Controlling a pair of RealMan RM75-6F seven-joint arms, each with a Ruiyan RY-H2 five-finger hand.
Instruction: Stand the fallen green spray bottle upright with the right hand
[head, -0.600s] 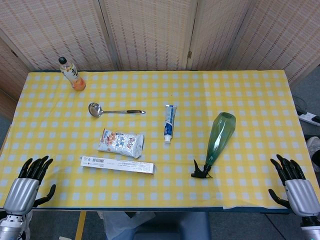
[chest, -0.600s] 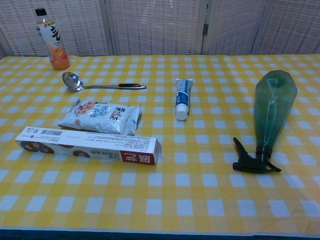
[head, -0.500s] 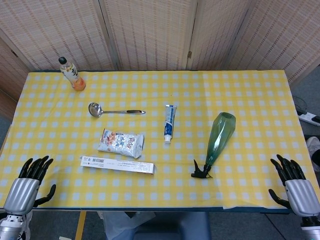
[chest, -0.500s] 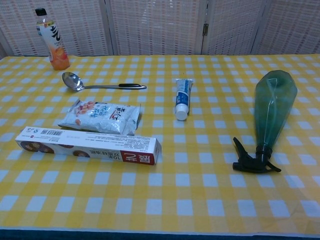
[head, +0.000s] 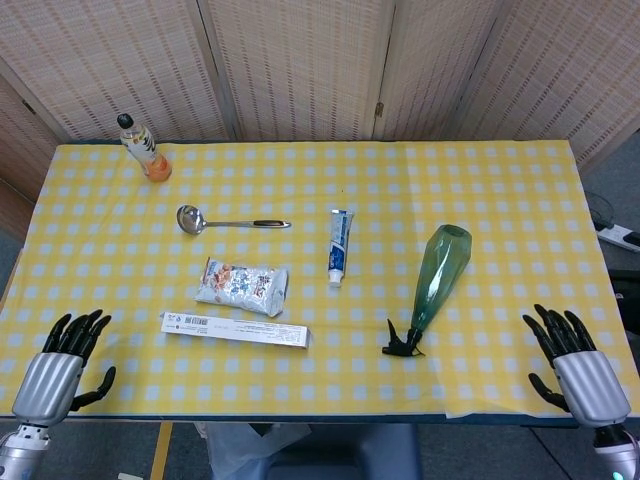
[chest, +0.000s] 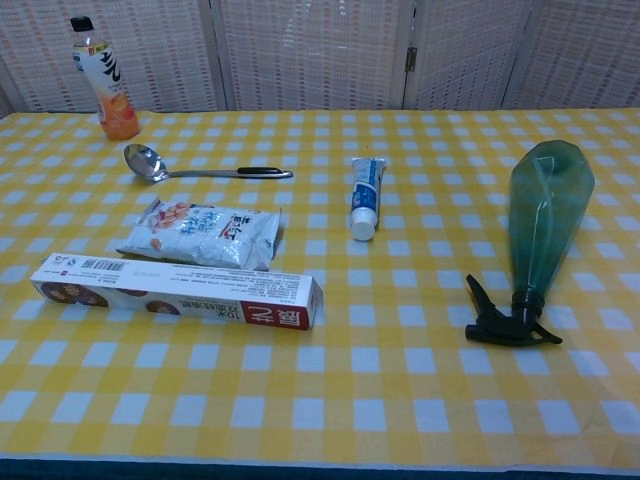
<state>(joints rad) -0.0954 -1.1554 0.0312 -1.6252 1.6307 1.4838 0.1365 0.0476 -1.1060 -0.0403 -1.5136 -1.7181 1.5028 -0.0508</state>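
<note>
The green spray bottle lies on its side on the yellow checked table, its black trigger head toward the front edge and its base pointing away. My right hand hovers at the front right corner, fingers spread and empty, well to the right of the bottle. At the front left corner my left hand is open too, holding nothing. Neither hand shows in the chest view.
A toothpaste tube lies left of the bottle. Further left are a snack packet, a long box and a ladle. A drink bottle stands at the back left. Folding screens close off the back.
My right hand has shifted a little to the left and inward over the table corner. The left hand moved slightly. The bottle has not moved.
</note>
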